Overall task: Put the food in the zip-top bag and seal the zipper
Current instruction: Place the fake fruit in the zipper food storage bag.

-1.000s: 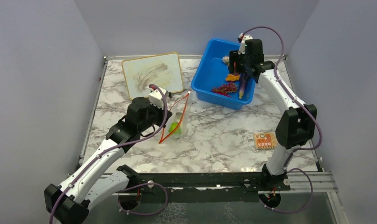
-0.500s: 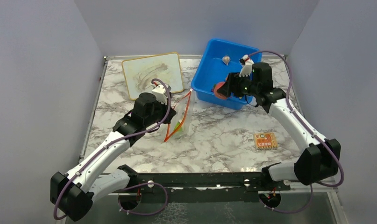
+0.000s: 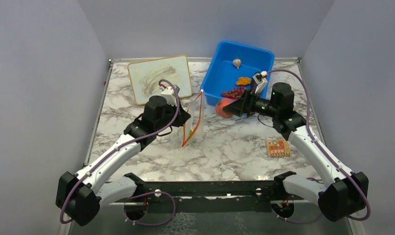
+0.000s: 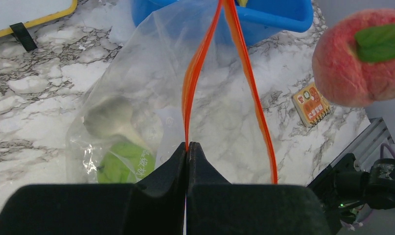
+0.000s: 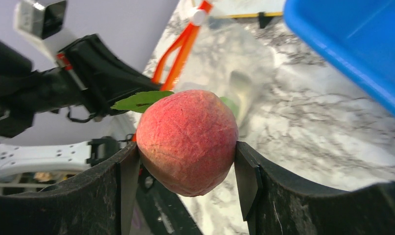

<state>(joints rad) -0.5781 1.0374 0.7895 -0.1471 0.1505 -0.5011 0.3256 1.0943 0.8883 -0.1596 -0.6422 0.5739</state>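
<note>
Right gripper is grasping the peach, one finger pressing each side, green leaf pointing toward the left arm. In the top view the peach is hanging in the air just off the near-left corner of the bin, between bin and bag, touching neither.

Left gripper is clenched tight on the zipper, pinching the left one of its two orange strips partway along. From the far end of the zipper the strips are spreading apart in a narrow V, so the mouth is gaping open and facing the peach, unsealed. The bag is hanging from that pinch over the table; cannot tell if its bottom is touching the marble.

Two foods are sitting low in the bag: a white piece and a lime just below it in the left wrist view, the two touching or nearly so.

More food is lying in the bin: garlic near the far wall, an orange piece mid-bin, grapes by the near wall just behind the right gripper.

A card is lying flat on the table beside the right arm, well apart from the bag. A whiteboard is lying flat at the far left, beyond the left gripper.
</note>
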